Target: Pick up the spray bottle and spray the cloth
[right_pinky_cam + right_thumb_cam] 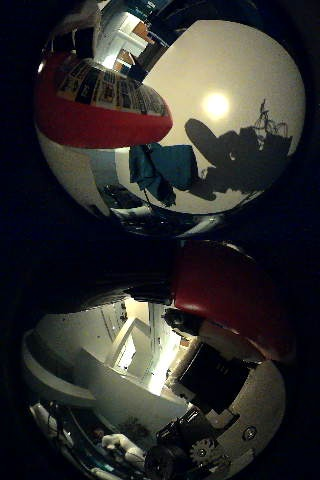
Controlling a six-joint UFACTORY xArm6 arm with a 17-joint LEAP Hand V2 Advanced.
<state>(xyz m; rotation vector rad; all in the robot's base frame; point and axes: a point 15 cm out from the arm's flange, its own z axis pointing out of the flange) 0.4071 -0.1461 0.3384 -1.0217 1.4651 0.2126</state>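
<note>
Spray bottle point(100, 107): only a red body section with a printed label shows, close to the palm; nozzle and trigger out of view, print too small to read. Cloth point(162, 170): upper left corner hidden behind the bottle. Hand point(210, 390): only black and white parts at the thumb-side view's lower right; finger posture can't be told.

Bottle point(95, 120) is bright red with a label of dark and pale little blocks. Cloth point(162, 170) is teal-blue, sitting on a plain beige table point(240, 65), and the hand point(210, 385) is black and white
</note>
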